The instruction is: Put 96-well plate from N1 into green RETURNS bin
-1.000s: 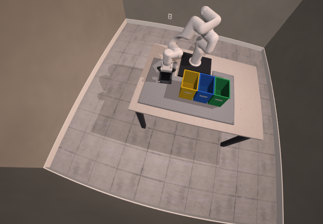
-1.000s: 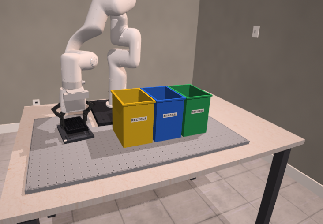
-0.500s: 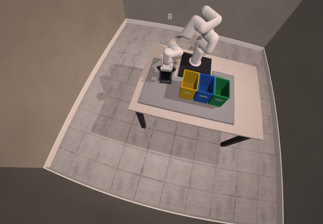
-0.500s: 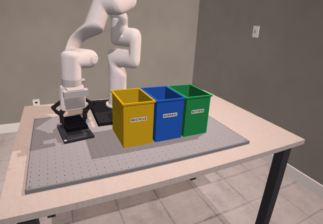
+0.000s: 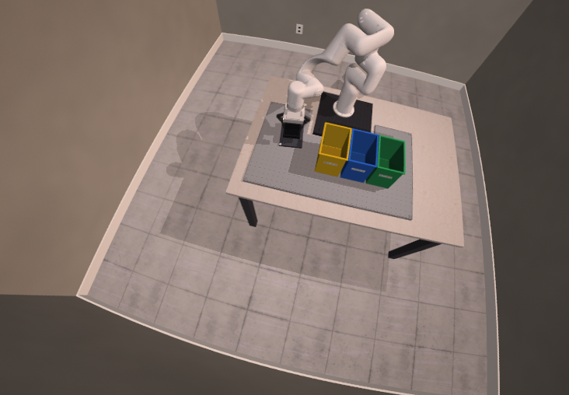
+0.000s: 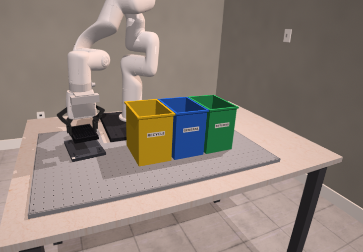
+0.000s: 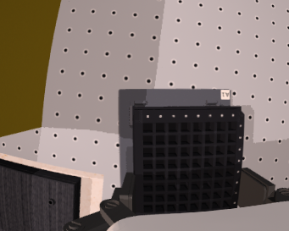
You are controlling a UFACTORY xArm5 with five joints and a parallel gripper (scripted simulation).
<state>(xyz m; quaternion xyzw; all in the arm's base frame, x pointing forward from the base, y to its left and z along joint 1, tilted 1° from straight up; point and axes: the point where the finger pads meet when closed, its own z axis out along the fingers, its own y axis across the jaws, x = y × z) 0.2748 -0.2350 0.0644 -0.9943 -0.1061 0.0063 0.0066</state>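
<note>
The black 96-well plate (image 6: 84, 132) hangs a little above the dark plate nest N1 (image 6: 84, 150) at the left of the grey breadboard. My gripper (image 6: 81, 127) is shut on the plate, one finger on each side. In the wrist view the plate (image 7: 186, 159) fills the middle, with the nest (image 7: 172, 97) showing behind its far edge. The plate also shows under the wrist in the overhead view (image 5: 291, 131). The green bin labelled RETURNS (image 6: 216, 123) stands upright at the right end of the row, far to the right of the gripper.
A yellow RECYCLE bin (image 6: 149, 131) and a blue GENERAL bin (image 6: 187, 126) stand upright between the gripper and the green bin. The yellow bin's wall is close on the left in the wrist view (image 7: 16, 43). The arm's black base plate (image 6: 113, 128) lies behind.
</note>
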